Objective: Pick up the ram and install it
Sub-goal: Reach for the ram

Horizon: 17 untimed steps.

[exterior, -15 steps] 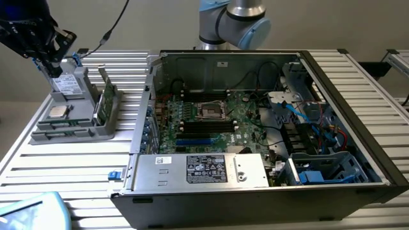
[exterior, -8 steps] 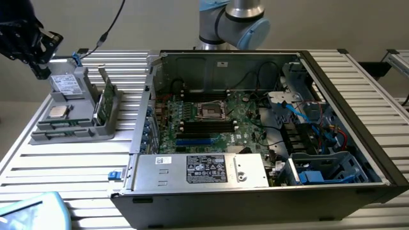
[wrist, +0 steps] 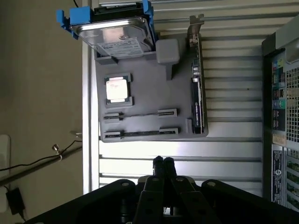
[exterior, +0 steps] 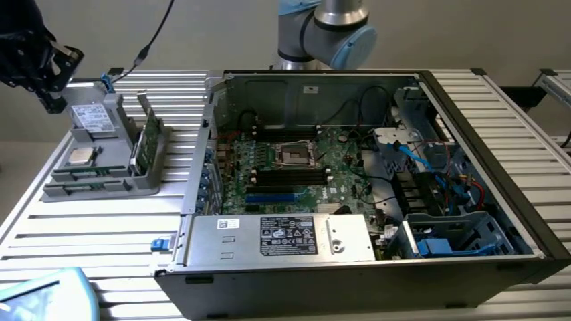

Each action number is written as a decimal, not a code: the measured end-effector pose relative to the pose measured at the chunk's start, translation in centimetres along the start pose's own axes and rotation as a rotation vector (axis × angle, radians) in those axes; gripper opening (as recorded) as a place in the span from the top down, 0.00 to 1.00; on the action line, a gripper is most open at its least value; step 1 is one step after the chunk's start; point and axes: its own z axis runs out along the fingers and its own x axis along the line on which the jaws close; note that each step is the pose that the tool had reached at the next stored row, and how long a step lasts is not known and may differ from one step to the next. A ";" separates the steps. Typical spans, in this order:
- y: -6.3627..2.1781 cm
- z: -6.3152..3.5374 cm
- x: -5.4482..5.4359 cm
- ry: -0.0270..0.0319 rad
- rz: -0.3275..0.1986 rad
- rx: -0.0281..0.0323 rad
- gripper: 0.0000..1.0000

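- Gripper (wrist: 163,162): hangs above the slatted table (wrist: 233,154), just off one end of the grey holder (wrist: 149,91); fingers (wrist: 158,165) pressed together, clamping nothing, touching nothing.
- Ram (wrist: 140,134): stands on edge in the holder slot closest to the gripper, seen as a thin dark strip between two end clips; too thin to make out any chips.
- Second slot (wrist: 140,115): runs parallel, just beside the ram; cannot tell whether filled.
- Processor chip (wrist: 117,88): square and silver, lies flat in a recess between the slots and the drive.
- Drive (wrist: 114,37): grey metal with blue handles, sits at the holder's end farthest from the ram.
- Card (wrist: 197,93): green, with a metal bracket, stands upright along the holder's side toward the computer case, between ram and case.
- Computer case (exterior: 499,134): lies open on the table at the exterior view's right of the holder; its near wall rises just beside the card.
- Motherboard (exterior: 348,167): lies inside the case; carries long black slots (exterior: 290,175) next to a square socket (exterior: 295,154).
- Silver power box (exterior: 277,237): spans the case's front edge, close to the black slots.
- Blue and red cables (exterior: 437,160): bunch inside the case at the exterior view's right, apart from the black slots.
- Arm base (exterior: 321,30): stands behind the case.
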 end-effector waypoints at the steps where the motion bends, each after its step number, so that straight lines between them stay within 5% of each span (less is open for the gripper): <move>1: 0.00 0.07 0.1 0.0005 -0.007 0.0006 0.89; 17: 0.07 0.83 2.6 0.0057 -0.078 0.0060 0.89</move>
